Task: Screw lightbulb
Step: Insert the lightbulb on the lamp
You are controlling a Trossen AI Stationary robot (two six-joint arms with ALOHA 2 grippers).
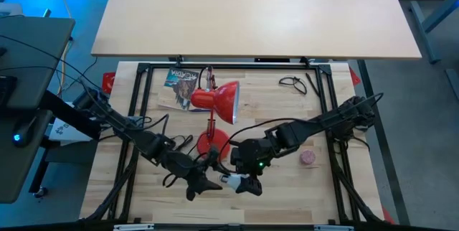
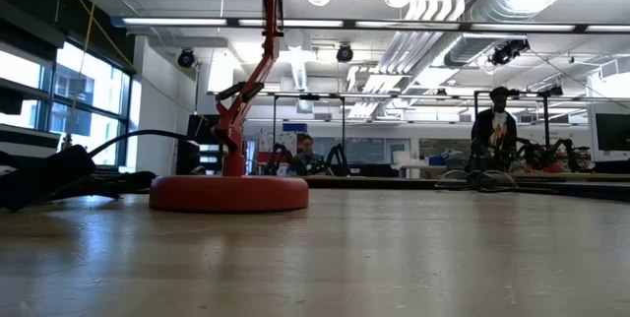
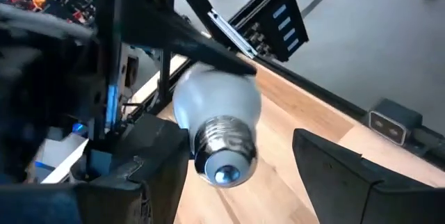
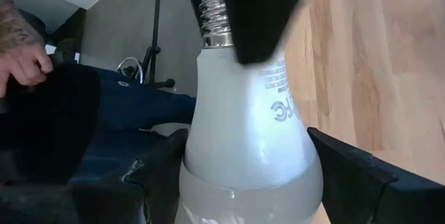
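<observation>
Right gripper (image 4: 236, 182) clamps the lightbulb (image 4: 243, 126), white with grey screw base, at the table's near edge; left gripper (image 3: 243, 182) stands spread around its base. Right wrist view alone shows the bulb's printed lettering.

A red desk lamp (image 1: 215, 102) with a round red base (image 2: 228, 193) lies on the light wooden slatted table (image 1: 287, 116). Beside its shade rests a printed booklet (image 1: 179, 80). Black-framed glasses (image 1: 292, 82) sit far right; a small pink ball (image 1: 308, 158) sits near right.
</observation>
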